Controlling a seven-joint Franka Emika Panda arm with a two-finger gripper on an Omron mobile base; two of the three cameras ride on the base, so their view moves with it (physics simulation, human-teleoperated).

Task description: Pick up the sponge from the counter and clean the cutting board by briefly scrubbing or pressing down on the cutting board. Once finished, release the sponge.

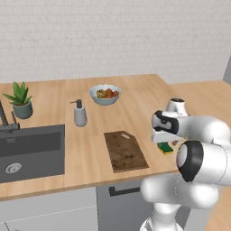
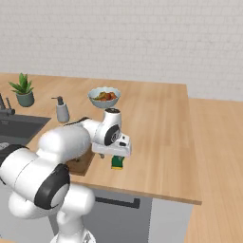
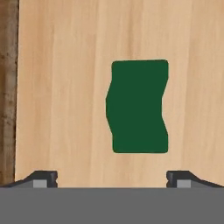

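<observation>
Sponge [image 3: 138, 106] sits green side up on the counter [image 3: 65, 87], just beside the cutting board [image 1: 125, 151], off its right long edge near the front of the worktop. In the hand view it lies right of centre between my 2 finger tips, long axis running away from them. Gripper [image 3: 111, 178] hangs almost directly over it, jaws spread wide, nothing held.

I'm at the descend-and-grasp step. To do it well I'd shift to the hand view's right while going down (the sponge is off-centre), so the fingers straddle the sponge's narrow waist, then close on the long sides. Go low enough to catch the yellow layer [image 1: 168, 152], not just the green top. Don't jam into the counter. The board's edge [image 3: 8, 87] is close, so keep the near finger clear of it.
</observation>
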